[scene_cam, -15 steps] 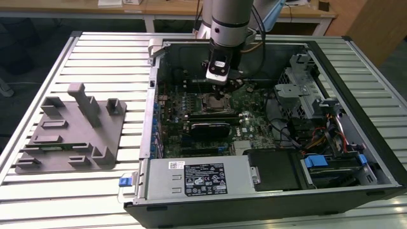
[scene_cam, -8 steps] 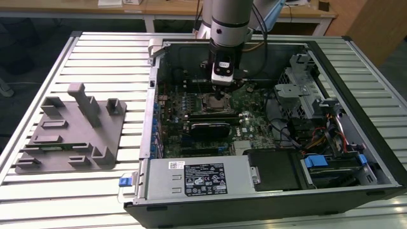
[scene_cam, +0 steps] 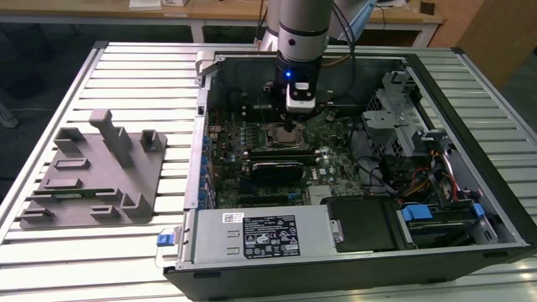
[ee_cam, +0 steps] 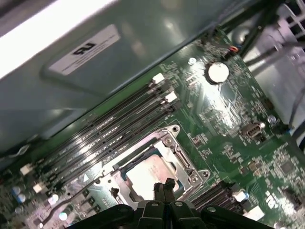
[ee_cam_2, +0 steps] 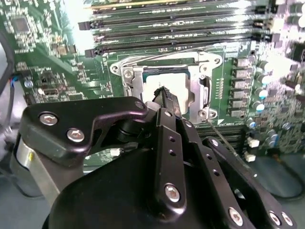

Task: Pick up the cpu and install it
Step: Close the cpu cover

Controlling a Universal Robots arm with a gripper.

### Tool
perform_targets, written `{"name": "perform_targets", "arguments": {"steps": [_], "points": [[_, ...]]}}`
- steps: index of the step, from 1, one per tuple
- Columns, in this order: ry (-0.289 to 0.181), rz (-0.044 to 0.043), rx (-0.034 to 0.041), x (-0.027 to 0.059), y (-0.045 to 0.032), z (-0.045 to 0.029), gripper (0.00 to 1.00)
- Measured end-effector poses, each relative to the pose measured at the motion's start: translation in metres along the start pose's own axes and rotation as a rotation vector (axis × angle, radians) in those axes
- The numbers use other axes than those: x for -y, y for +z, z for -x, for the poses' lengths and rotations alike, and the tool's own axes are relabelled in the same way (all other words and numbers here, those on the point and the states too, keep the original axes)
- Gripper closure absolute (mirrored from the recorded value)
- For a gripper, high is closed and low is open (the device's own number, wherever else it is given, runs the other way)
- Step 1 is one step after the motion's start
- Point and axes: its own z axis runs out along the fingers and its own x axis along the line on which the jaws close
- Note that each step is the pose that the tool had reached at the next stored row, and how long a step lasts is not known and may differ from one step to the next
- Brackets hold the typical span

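Observation:
The cpu (ee_cam_2: 181,80) (ee_cam: 143,174) lies flat inside the silver-framed socket (ee_cam_2: 127,76) (ee_cam: 177,153) on the green motherboard, its silvery top showing. My gripper (scene_cam: 290,128) hangs straight down into the open computer case, directly over the socket. In both wrist views its fingertips (ee_cam_2: 165,93) (ee_cam: 165,184) are pressed together with nothing between them, just above or touching the cpu's top. I cannot tell whether they make contact. The socket's retention frame lies flat around the chip.
Memory slots (ee_cam: 119,124) run beside the socket. A black block (scene_cam: 277,168) sits just in front of it, with the power supply (scene_cam: 260,233), a drive cage (scene_cam: 403,123) and loose cables (scene_cam: 411,182) in the case. A grey fixture tray (scene_cam: 92,176) lies on the slatted table at the exterior view's left.

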Motion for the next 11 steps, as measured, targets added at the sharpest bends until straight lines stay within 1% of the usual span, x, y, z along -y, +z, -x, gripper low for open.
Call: {"name": "perform_targets", "arguments": {"steps": [11], "points": [[-0.197,0.0043,0.0048,0.0000,0.0003,0.0000,0.89]]}}
